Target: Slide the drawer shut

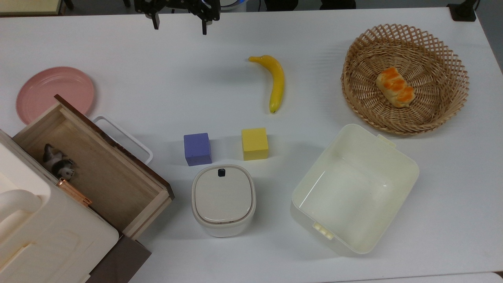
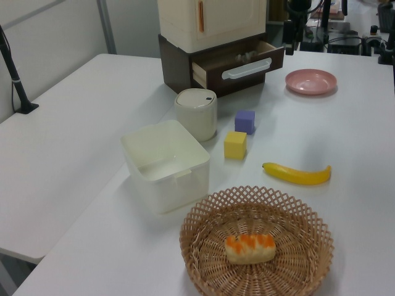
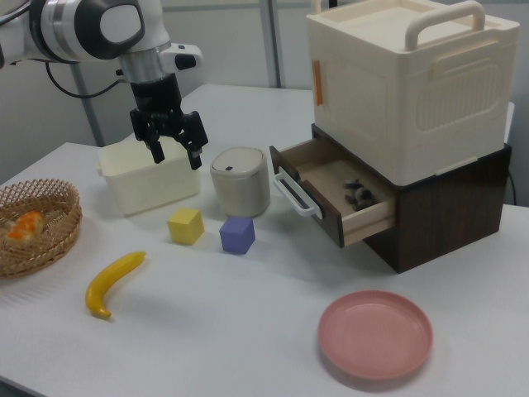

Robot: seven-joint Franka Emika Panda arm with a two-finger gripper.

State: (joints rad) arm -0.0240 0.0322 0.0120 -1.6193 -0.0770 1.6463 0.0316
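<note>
Basket (image 3: 37, 223) with a bread roll (image 3: 25, 225) sits at the right view's far left, then a banana (image 3: 114, 284), and above them hangs the tool (image 3: 173, 150), its two fingers spread apart and holding nothing, well off the table (image 3: 248, 331). Moving right in the right view come a cream bin (image 3: 149, 178), a yellow block (image 3: 185, 226), a purple block (image 3: 237, 235) and a small lidded pot (image 3: 240, 182). Beyond those is the drawer (image 3: 335, 194), pulled well out of its dark cabinet (image 3: 446, 215) under a cream box (image 3: 409, 83), with a small toy (image 3: 359, 193) lying inside. Its white handle (image 3: 291, 194) faces the right view's left, toward the tool, so the drawer's sliding line runs roughly left to right there. I'd judge the tool must travel to the right view's right and drop to the front panel, then push the same way. A pink plate (image 3: 376, 335) lies near the front.
</note>
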